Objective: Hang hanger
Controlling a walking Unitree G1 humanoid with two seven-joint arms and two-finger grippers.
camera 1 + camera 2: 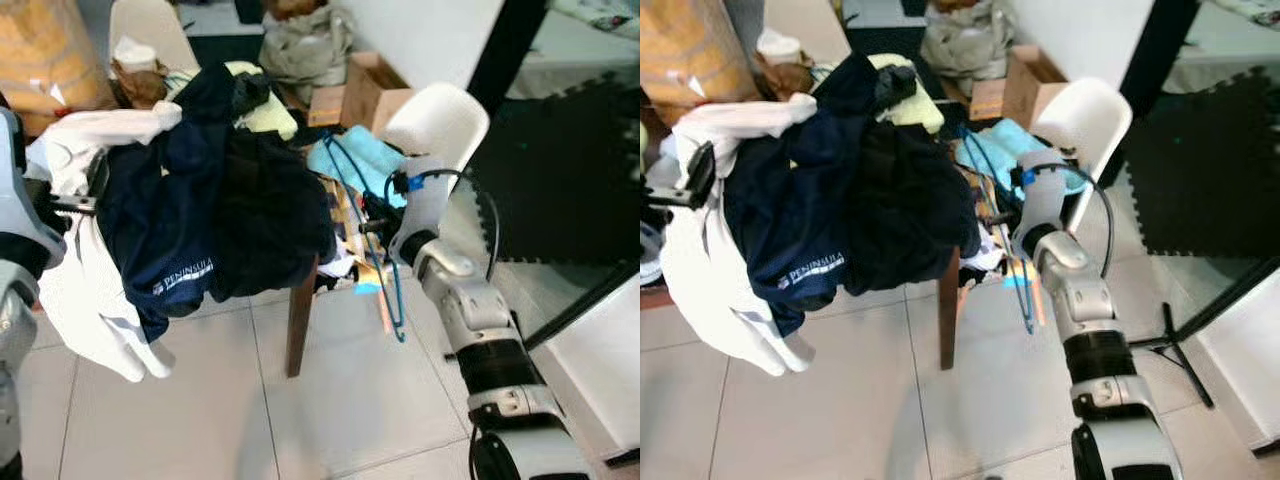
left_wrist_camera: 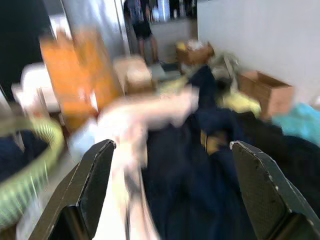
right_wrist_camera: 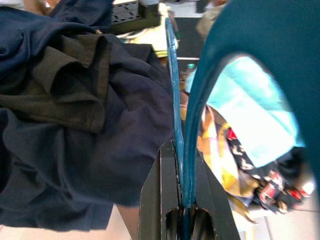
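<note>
Nearest to us lies a pale tiled floor (image 1: pixel 200 400), and over it our right arm reaches forward, its right gripper (image 1: pixel 372 226) clenched on a blue hanger (image 1: pixel 385 285); the hanger's thin frame hangs down from the fingers beside the wooden leg (image 1: pixel 298 320) of a chair buried in clothes. In the right wrist view we see the two black fingers (image 3: pixel 165 200) pressed together on the blue wire, which runs up past a dark navy garment (image 3: pixel 75 125) with a light blue cloth (image 3: pixel 255 115) behind it, a closeness the head views do not give. At the left edge our left arm is raised, and the left gripper (image 1: pixel 65 203) is by a white garment (image 1: pixel 90 290); in the left wrist view its fingers (image 2: pixel 90 190) stand wide apart, released, over blurred white and navy cloth. The heap carries a navy shirt with white lettering (image 1: pixel 170 250) and a black garment (image 1: pixel 270 210). Just past the hanger stands a white plastic chair (image 1: pixel 440 120), with dark foam matting (image 1: pixel 570 170) on the floor to its right. Farther off are cardboard boxes (image 1: pixel 370 90), an orange bag (image 1: pixel 45 50) and a white wall (image 1: pixel 420 35). The left wrist view adds a green basket rim (image 2: pixel 35 165) and, far back, a standing person (image 2: pixel 142 27).
</note>
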